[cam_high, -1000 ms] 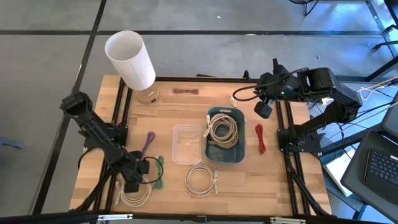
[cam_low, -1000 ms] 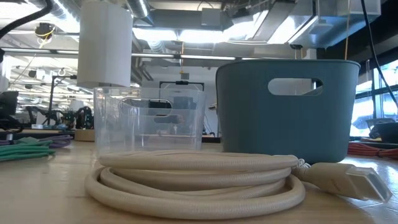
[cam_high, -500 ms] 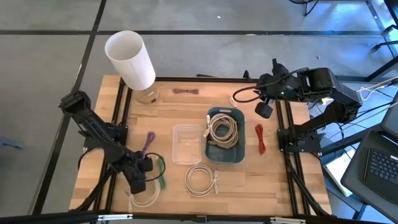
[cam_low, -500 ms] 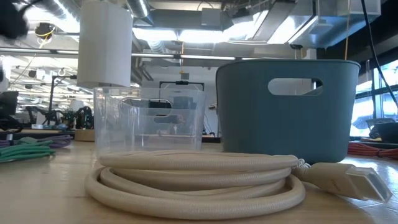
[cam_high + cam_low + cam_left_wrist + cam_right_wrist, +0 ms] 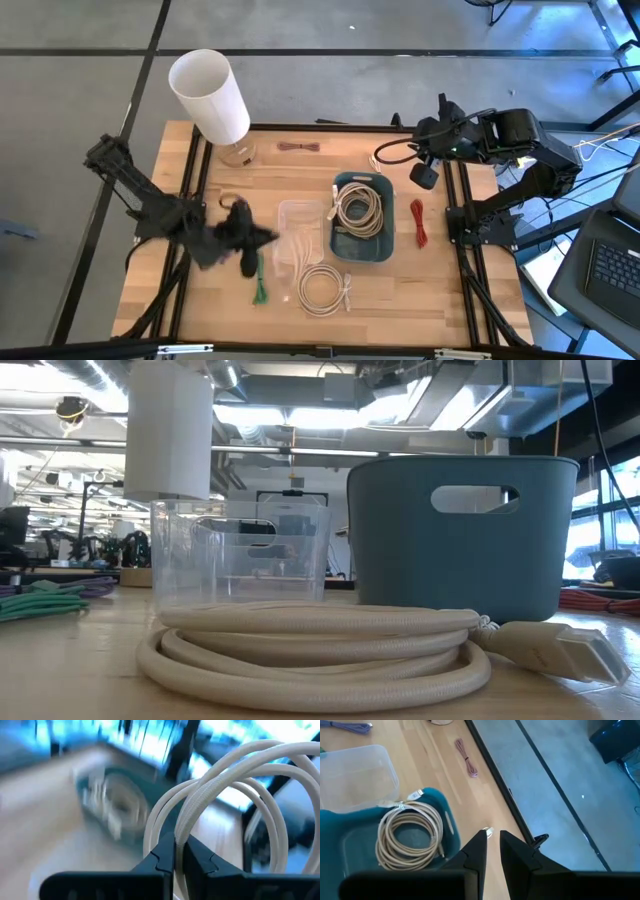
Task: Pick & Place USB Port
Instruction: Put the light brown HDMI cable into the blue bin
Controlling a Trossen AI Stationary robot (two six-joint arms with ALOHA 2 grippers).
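My left gripper (image 5: pixel 179 845) is shut on a coiled cream USB cable (image 5: pixel 235 780), raised above the table just left of the clear container (image 5: pixel 298 232); in the high view the gripper (image 5: pixel 265 238) is blurred. A second cream coil (image 5: pixel 358 208) lies in the teal basket (image 5: pixel 385 250). A third cream coil (image 5: pixel 322 290) rests flat on the table near the front edge. My right gripper (image 5: pixel 493 835) hangs high over the far right corner, open by a narrow gap, with nothing between its fingers. My left gripper pinches the coil's strands (image 5: pixel 182 822) at one side of the loop between its two fingers. The fingers lie close to level and point toward the table's right. The loops stand up beyond the fingertips, and the coil is lifted clear of the table.
A green cable (image 5: pixel 258 285) lies beside the left arm. A red cable (image 5: pixel 417 222) lies right of the basket and a brown one (image 5: pixel 300 147) at the far edge. A white lamp (image 5: pixel 210 95) stands at the far left corner.
My left gripper has risen from the near left corner and swung toward the clear container, tipping from pointing down to nearly level. The cream coil that lay under it has left the table and travels with it.
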